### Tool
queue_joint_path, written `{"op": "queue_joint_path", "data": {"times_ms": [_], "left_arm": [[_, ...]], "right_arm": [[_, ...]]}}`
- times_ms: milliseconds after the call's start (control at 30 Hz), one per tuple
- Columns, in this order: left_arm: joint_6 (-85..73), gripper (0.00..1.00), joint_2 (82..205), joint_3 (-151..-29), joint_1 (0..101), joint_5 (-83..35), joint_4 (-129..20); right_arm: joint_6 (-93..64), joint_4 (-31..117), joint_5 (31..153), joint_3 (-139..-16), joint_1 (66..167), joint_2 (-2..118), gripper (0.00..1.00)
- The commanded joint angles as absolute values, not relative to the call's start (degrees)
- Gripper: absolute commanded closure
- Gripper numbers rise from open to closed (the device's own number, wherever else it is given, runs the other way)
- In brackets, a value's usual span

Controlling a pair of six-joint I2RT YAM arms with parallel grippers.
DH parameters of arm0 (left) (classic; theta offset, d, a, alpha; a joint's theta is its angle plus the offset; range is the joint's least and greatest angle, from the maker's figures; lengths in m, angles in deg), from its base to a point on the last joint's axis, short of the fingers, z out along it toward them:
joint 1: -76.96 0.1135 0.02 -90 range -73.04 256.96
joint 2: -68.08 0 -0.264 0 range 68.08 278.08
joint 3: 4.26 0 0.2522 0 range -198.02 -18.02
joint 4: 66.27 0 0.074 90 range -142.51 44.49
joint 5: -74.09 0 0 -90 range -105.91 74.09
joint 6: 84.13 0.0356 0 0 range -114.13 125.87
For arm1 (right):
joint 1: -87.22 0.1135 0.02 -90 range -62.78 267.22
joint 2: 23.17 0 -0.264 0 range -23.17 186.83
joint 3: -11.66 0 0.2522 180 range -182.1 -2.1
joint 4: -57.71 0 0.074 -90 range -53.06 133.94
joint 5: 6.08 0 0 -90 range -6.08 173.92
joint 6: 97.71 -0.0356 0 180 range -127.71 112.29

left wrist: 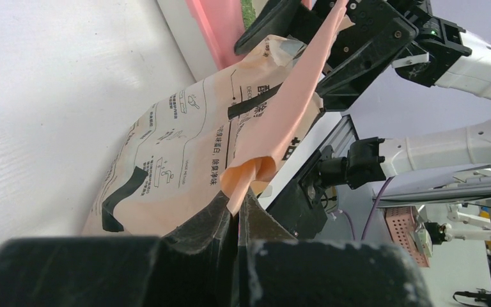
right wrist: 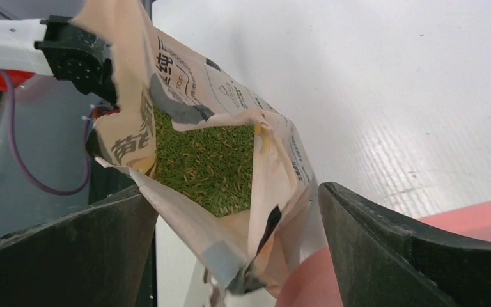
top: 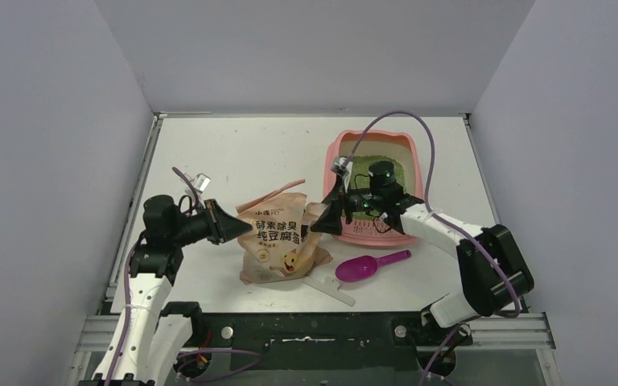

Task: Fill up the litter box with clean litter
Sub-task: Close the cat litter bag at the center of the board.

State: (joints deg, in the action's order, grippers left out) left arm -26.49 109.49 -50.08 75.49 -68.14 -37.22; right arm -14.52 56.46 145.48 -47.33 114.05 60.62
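Layout, referenced to the bag (top: 280, 241)
Bag lies on the surface (top: 233, 153). Litter box (top: 370, 236), litter (top: 402, 170) in it, sits right-behind; scoop (top: 370, 265) right-front; left claw (top: 245, 227) at its left, right claw (top: 322, 221) at its right.

— The litter bag (right wrist: 185, 83) between the right gripper's (right wrist: 235, 192) fingers: is it paper?
— It looks like a matt, peach, paper-like film, creased, with a ragged torn mouth. The litter (right wrist: 204, 160) inside is dull green, coarse and grainy.
— And the strip (left wrist: 294, 96) at the left gripper's (left wrist: 235, 203) tips?
— The same thin peach stuff, smooth and slightly curled. Both grippers' fingers are black, matt, rough-grained plastic.
— Under the right gripper?
— The litter box (right wrist: 479, 217): smooth pink plastic with a soft sheen. Beyond it the table (right wrist: 390, 96) is white, matt, finely ribbed. In front of that gripper, the scoop (top: 370, 266) is glossy magenta plastic.
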Motion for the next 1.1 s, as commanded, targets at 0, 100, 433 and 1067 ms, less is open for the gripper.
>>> {"op": "queue_joint_path", "data": {"times_ms": [0,100,433,1067], "left_arm": [[-27.9,1.00,107.9,-51.6,75.9,-69.6,-40.4],[-28.4,1.00,107.8,-51.5,76.4,-69.5,-40.5],[-30.7,0.95,107.8,-50.9,79.9,-69.8,-42.3],[-27.3,0.41,115.7,-50.9,70.2,-68.4,-50.2]], "right_arm": [[-24.9,63.6,149.9,-52.5,115.7,64.1,0.05],[-33.1,73.1,151.6,-50.2,115.5,63.7,0.12],[-38.7,76.3,152.3,-46.8,115.0,61.7,0.78],[-46.7,78.5,153.8,-44.7,108.2,59.5,1.00]]}}
